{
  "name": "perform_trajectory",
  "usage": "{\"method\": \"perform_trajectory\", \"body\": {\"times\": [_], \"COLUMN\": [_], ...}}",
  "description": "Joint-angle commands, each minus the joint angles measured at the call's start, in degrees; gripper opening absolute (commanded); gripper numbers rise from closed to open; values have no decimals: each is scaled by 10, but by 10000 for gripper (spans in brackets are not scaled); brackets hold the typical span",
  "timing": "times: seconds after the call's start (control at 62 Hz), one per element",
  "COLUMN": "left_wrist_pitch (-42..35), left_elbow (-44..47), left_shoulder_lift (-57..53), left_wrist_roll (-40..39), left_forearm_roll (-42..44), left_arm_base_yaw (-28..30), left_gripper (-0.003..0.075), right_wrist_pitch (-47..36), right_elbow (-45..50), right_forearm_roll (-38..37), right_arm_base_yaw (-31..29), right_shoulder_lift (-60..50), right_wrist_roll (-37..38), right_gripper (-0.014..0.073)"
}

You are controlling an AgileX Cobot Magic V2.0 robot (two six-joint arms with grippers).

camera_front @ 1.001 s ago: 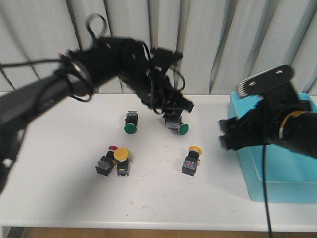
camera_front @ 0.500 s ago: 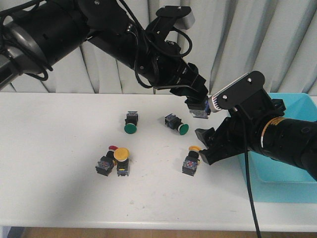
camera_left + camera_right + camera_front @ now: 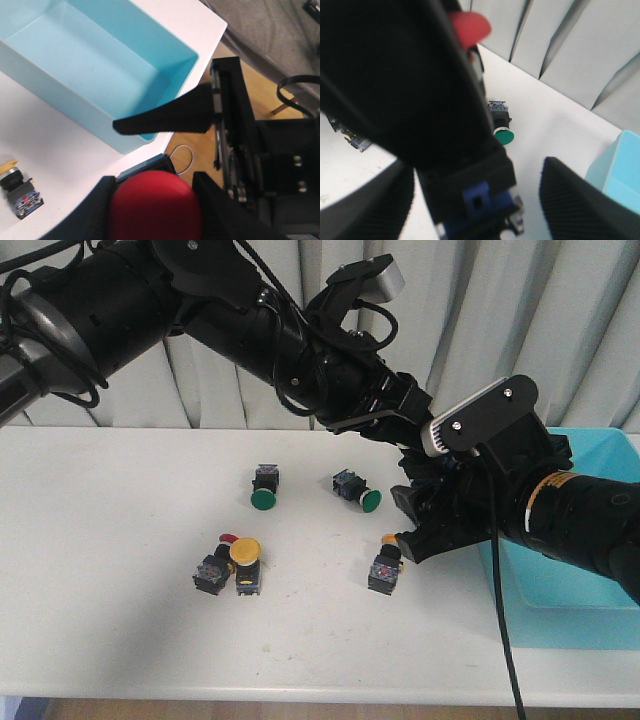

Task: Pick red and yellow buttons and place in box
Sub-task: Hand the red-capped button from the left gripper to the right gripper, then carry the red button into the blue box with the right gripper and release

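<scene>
**Red button carried toward the box while the right arm reached to take it**

The left gripper (image 3: 152, 207) had its fingers closed on a red button (image 3: 155, 205), cap toward the wrist camera, held up off the worktop (image 3: 120, 540). The box (image 3: 90, 65) lay ahead and below in that view, but the carry looked aimed at a handover to the right gripper. In the front view the left arm stretched rightward above the right arm, hiding the held button there.

The right gripper (image 3: 412, 525) was held high, at the red button in the left gripper, its fingers spread apart and gripping nothing, apparently about to take the button. A yellow button (image 3: 246, 562) and a red one (image 3: 213, 565) sat touching, farther left. Two green buttons (image 3: 264, 486) (image 3: 357, 490) stood apart, probably to be left alone.
</scene>
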Motion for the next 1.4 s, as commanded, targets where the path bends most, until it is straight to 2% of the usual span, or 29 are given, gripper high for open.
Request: {"method": "perform_trajectory", "body": {"times": [0.0,0.129,0.178,0.291,0.436,0.71,0.855,1.098,1.259,1.388], "left_wrist_pitch": [-14,-17,-19,-25,-29,-29,-29,-28,-26,-29], "left_elbow": [-12,-12,-12,-12,-12,-12,-12,-13,-13,-13], "left_shoulder_lift": [-36,-36,-36,-36,-36,-37,-44,-72,-101,-124], "left_wrist_roll": [1,-4,-5,-2,1,0,0,0,-6,-34], "left_forearm_roll": [-44,-44,-44,-41,-15,32,32,79,172,260], "left_arm_base_yaw": [-2,-2,-2,-2,-2,-2,-2,-2,-2,-2], "left_gripper": [-8,-6,-5,7,76,378,485,514,513,474], "right_wrist_pitch": [-47,-47,-47,-47,-46,-44,-43,-38,-28,-17], "right_elbow": [-19,-19,-19,-19,-19,-19,-19,-19,-24,-42], "right_forearm_roll": [-3,-3,-3,-3,-3,-4,-6,-16,-63,-63], "right_arm_base_yaw": [1,1,1,1,1,0,-1,-1,-5,-53], "right_shoulder_lift": [-17,-17,-17,-17,-17,-17,-17,-17,-17,-17], "right_wrist_roll": [-3,-3,-2,-2,-2,-2,-2,-2,0,53], "right_gripper": [341,60,-15,-8,-7,-6,-4,-3,-3,-3]}}
